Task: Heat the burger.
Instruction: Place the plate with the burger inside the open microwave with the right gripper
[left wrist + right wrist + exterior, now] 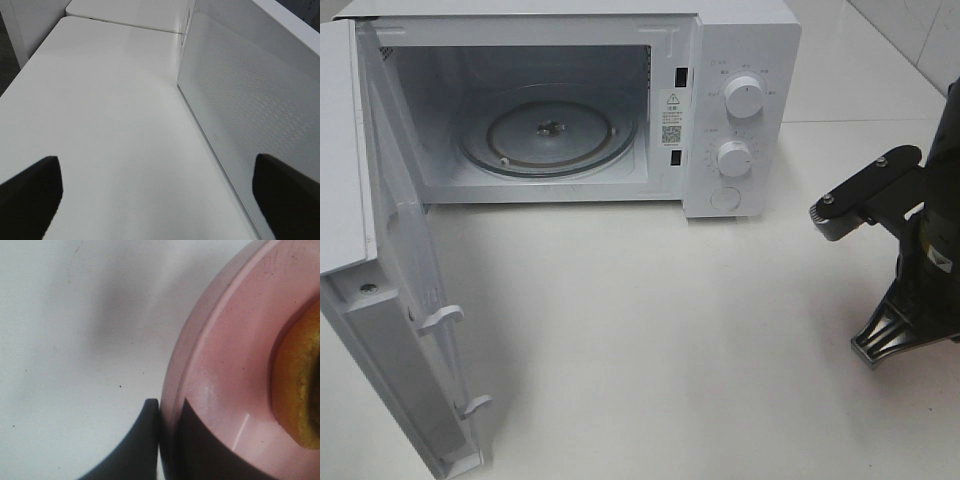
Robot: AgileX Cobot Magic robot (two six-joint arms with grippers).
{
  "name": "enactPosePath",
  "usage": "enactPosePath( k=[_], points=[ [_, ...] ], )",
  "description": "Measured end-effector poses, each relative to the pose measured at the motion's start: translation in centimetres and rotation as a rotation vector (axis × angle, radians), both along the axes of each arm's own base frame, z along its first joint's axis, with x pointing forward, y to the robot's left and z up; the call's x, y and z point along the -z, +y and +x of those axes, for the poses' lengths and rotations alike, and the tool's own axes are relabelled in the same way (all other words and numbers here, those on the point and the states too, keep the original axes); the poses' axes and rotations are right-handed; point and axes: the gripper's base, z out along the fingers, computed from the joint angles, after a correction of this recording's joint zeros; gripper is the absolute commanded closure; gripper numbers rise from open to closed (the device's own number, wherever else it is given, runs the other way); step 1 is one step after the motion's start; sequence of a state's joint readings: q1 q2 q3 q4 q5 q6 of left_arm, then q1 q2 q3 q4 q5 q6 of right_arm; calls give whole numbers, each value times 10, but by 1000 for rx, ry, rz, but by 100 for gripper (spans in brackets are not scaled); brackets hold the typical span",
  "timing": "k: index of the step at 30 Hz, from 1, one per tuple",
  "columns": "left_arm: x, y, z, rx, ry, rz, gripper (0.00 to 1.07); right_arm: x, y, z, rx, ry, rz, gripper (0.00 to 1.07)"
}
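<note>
Close in, right wrist view: right gripper (pixel 167 412) clenched on the rim of the pink plate (pixel 225 355), one dark finger outside the rim, the other on the plate's inner face. Plate rests on the white table (pixel 60 365).

Burger (pixel 300 390) sits on that plate, inboard of the rim and apart from the fingers. Only a curved golden-brown bun edge shows, so its long axis and facing cannot be told.

Left wrist view: left gripper (pixel 156 165) released, jaws spread wide above the table, just beside the perforated panel of the microwave door (pixel 240 100).

Exterior view: right arm (pixel 930 240) at 3 to 4 o'clock. The door stands swung wide at 8 o'clock, two latch hooks (pixel 442 318) on its edge.

Microwave (pixel 740 40) at 12 o'clock, cavity open, glass turntable (pixel 548 130) inside. Two white knobs (pixel 744 97) at 1 o'clock, one above the other.

Sticker (pixel 671 118) on the cavity frame: warning triangle and a QR code. Its print and the dial markings are too small to read.
</note>
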State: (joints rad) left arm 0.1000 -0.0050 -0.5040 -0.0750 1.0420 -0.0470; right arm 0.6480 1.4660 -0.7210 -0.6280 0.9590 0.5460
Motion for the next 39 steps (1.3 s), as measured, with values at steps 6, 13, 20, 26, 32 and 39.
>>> enactPosePath(
  k=[6, 13, 20, 26, 32, 39],
  points=[
    [0, 0, 0, 0, 0, 0, 9, -10, 16, -15, -93, -17, -14, 107],
    [0, 0, 0, 0, 0, 0, 9, -14, 29, -36, -205, -27, -19, 107],
    [0, 0, 0, 0, 0, 0, 9, -12, 36, -57, -319, -24, -24, 107],
    [0, 0, 0, 0, 0, 0, 9, -8, 47, -75, -473, -37, -68, 106],
    [0, 0, 0, 0, 0, 0, 9, -8, 55, -84, -557, -53, -79, 106],
    [0, 0, 0, 0, 0, 0, 9, -9, 60, -86, -647, -57, -105, 106]
  ],
)
